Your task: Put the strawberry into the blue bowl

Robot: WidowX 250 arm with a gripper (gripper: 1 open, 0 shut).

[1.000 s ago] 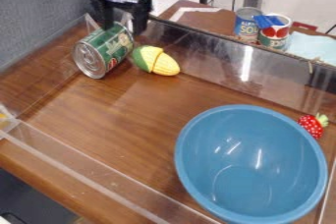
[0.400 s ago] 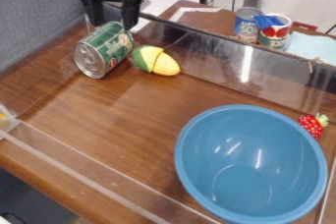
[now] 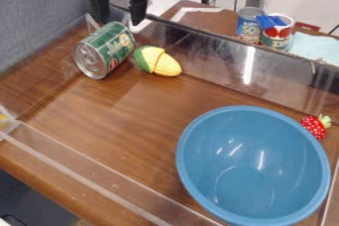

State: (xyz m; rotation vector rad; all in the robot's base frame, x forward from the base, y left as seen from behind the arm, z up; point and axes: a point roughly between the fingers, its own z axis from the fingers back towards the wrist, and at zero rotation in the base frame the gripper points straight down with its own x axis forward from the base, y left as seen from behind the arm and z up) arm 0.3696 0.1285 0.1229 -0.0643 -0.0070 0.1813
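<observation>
1. Your gripper (image 3: pixel 118 4), at the upper left, above and behind the green can (image 3: pixel 103 50); its fingers stand spread apart, grasping nothing.
2. The strawberry (image 3: pixel 315 126), red with a green top; it lies outside the blue bowl (image 3: pixel 253 165), just beside the rim you see at upper right.
3. The can, on its side on the wooden table (image 3: pixel 113 121); beside it, the yellow-green corn (image 3: pixel 158 61).
</observation>
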